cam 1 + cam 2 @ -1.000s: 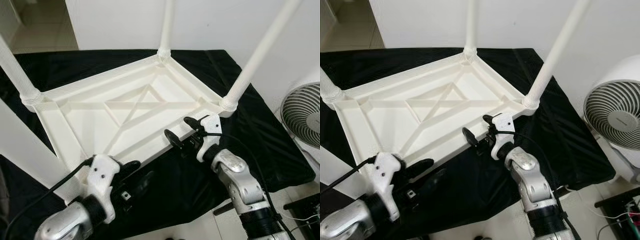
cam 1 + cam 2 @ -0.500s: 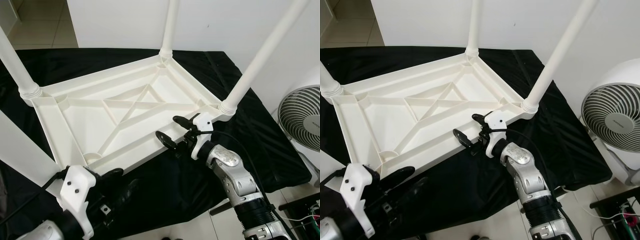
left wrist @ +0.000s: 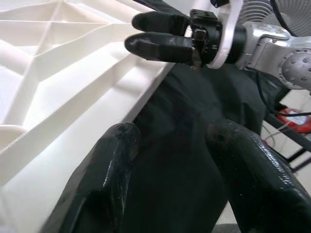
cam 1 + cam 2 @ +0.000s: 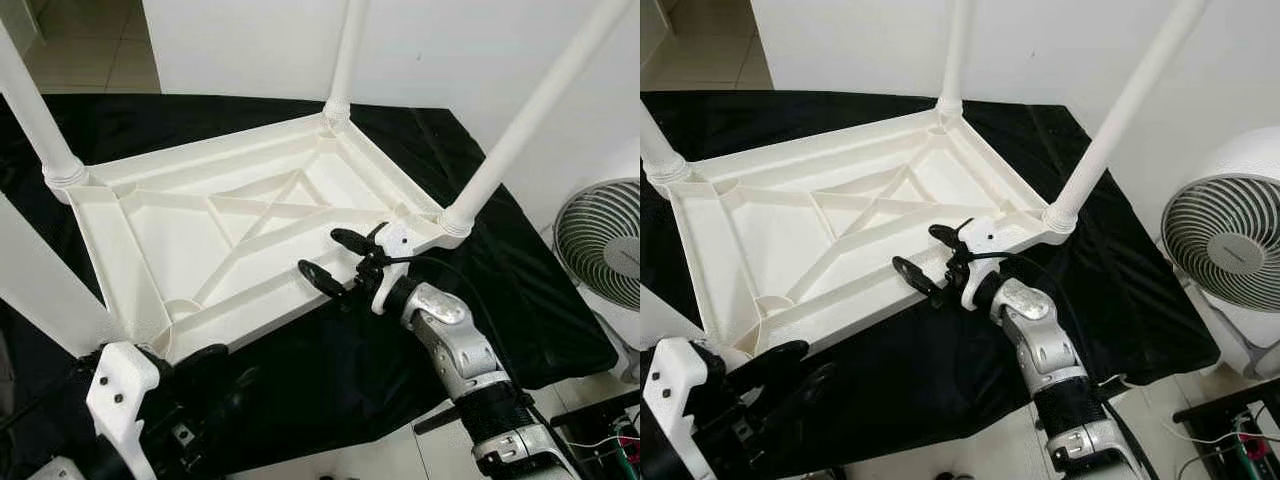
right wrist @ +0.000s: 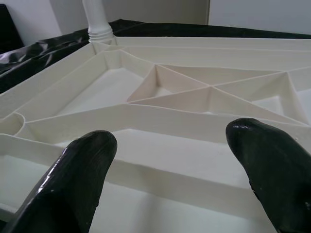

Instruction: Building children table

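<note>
I am looking down at a white plastic children's table (image 4: 250, 215) lying upside down on a worktop draped in black cloth (image 4: 520, 290), its ribbed underside facing up. Going left to right: a white tube leg (image 4: 35, 105) stands in the far-left corner socket, another broad white leg (image 4: 45, 290) crosses the left edge of the picture close to the camera, a third leg (image 4: 345, 55) rises from the far corner, and a fourth (image 4: 530, 115) stands at the right corner.

At the near left, my left gripper (image 4: 205, 385) sits low over the black cloth, just short of the table's near-left corner. Its two black fingers (image 3: 102, 179) are spread apart and hold nothing. In its wrist view the table's near rim runs past the inner finger.

Right of centre, my right gripper (image 4: 325, 260) reaches in over the near long rim of the table. Its fingers (image 5: 77, 170) are also parted and empty, both reaching over the rim, not yet closed on it.

At the far right, a white fan (image 4: 1225, 235) stands on the floor beside the worktop.

The relation that matters: the near rim runs from near left to far right, and it passes beneath the right gripper. I judge the right arm is the nearer one to grasp it, while the left gripper must go forward to reach its corner.
</note>
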### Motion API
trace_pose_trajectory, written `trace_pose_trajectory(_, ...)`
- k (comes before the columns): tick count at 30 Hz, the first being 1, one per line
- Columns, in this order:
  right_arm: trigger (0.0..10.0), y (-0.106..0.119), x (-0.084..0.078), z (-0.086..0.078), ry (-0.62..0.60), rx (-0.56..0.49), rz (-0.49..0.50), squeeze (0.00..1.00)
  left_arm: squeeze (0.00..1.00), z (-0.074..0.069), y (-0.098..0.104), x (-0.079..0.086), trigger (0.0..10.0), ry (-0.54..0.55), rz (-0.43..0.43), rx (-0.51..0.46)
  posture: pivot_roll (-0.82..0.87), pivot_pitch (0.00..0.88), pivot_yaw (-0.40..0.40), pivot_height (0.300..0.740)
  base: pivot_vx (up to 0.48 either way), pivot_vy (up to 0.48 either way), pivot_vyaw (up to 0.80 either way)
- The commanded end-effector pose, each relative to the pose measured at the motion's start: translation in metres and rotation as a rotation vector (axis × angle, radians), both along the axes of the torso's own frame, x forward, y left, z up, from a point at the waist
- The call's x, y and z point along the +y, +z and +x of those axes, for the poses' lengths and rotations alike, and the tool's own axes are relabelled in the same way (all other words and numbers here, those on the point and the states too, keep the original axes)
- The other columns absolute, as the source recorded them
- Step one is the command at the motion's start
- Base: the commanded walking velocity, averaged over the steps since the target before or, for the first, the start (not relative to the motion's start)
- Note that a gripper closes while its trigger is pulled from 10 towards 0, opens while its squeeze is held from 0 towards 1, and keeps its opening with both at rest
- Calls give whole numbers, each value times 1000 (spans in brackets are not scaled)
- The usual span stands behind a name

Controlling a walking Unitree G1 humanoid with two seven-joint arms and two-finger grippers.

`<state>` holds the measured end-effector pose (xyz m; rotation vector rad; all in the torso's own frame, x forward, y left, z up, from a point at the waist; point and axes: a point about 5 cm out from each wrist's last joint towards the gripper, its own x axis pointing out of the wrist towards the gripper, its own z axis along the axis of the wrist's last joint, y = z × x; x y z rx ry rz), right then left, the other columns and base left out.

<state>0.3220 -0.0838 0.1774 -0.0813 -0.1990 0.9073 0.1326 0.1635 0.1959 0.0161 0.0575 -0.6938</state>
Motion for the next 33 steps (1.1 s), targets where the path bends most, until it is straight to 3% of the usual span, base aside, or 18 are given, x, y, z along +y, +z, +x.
trace_pose_trajectory(1, 10000, -3, 2, 0, 17, 7, -8, 0, 0, -3, 4, 2, 10000, 6, 3, -27, 314, 159, -129, 740, 0, 0, 0)
trace_pose_trajectory(15, 10000, -4, 15, 5, 91, 11, -1, 0, 0, -16, 7, 24, 10000, 110, 69, -31, 370, 170, -169, 740, 0, 0, 0)
trace_pose_trajectory(20, 10000, -2, 25, 8, 142, 6, 5, 0, 0, -31, 9, 48, 10000, 213, 166, 0, 401, 172, -190, 740, 0, 0, 0)
trace_pose_trajectory(30, 10000, -4, 29, 9, 167, 3, 7, 0, 0, -44, 13, 61, 10000, 269, 238, 33, 413, 176, -196, 740, 0, 0, 0)
trace_pose_trajectory(31, 10000, -4, 31, 9, 176, 3, 9, 0, 0, -50, 12, 74, 10000, 339, 302, 69, 422, 178, -200, 740, 0, 0, 0)
trace_pose_trajectory(33, 10000, -5, 32, 9, 180, 2, 10, 0, 0, -52, 11, 80, 10000, 370, 316, 84, 422, 178, -200, 740, 0, 0, 0)
